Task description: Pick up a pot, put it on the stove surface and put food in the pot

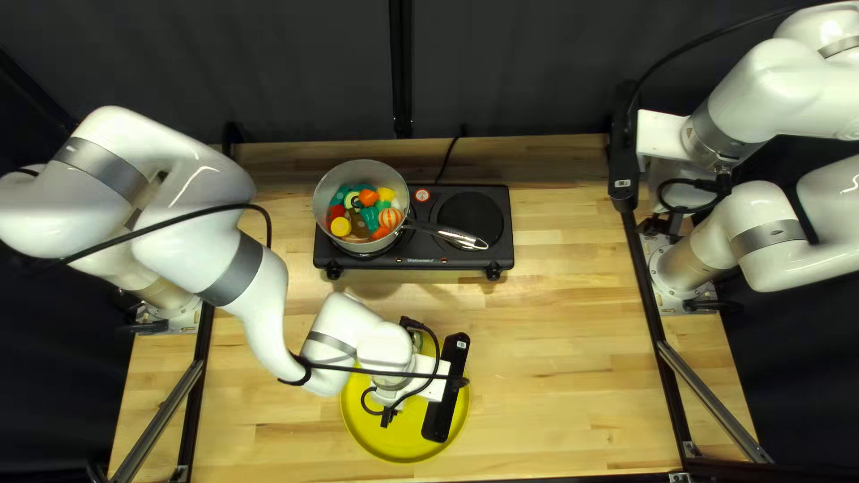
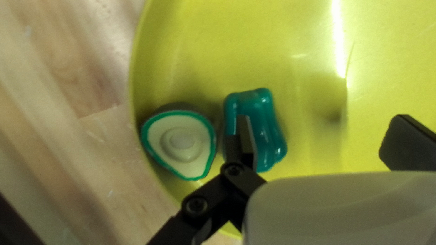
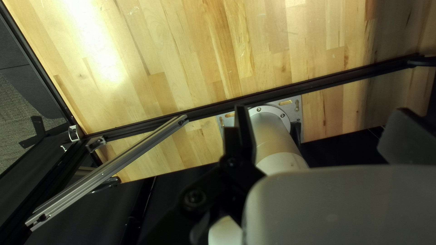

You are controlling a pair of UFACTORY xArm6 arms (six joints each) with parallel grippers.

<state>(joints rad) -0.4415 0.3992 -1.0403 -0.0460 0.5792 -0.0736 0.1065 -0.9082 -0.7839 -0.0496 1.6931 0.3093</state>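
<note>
Top left view: the worktop [image 1: 573, 358] is pale jointed wood, set before a dark curtain [image 1: 268, 72], with metal struts [image 1: 165, 425] at lower left and lower right. Grey carpet [image 3: 16, 109] shows past the worktop in the right wrist view. A black stove [image 1: 499, 255] sits above centre of the frame. The pot [image 1: 358, 172], holding mixed coloured food [image 1: 367, 213], is on its left burner; the handle [image 1: 452, 235] points right and slightly downward. The yellow plate [image 1: 394, 445] lies at lower centre.

Left gripper [image 1: 445, 387] is over the plate, fingers wide apart, gripping nothing. In its wrist view one finger overlaps a green piece [image 2: 268, 131], whose long axis runs roughly along that finger; contact cannot be determined. A green-rimmed slice [image 2: 181, 140] lies on that finger's outer side. Right gripper [image 1: 624, 148], at upper right, has its fingers apart and empty.

The left arm hides much of the plate. The pot's base is hidden, and overlapping pieces inside are hard to separate. The right arm is cut off by the frame's right edge.
</note>
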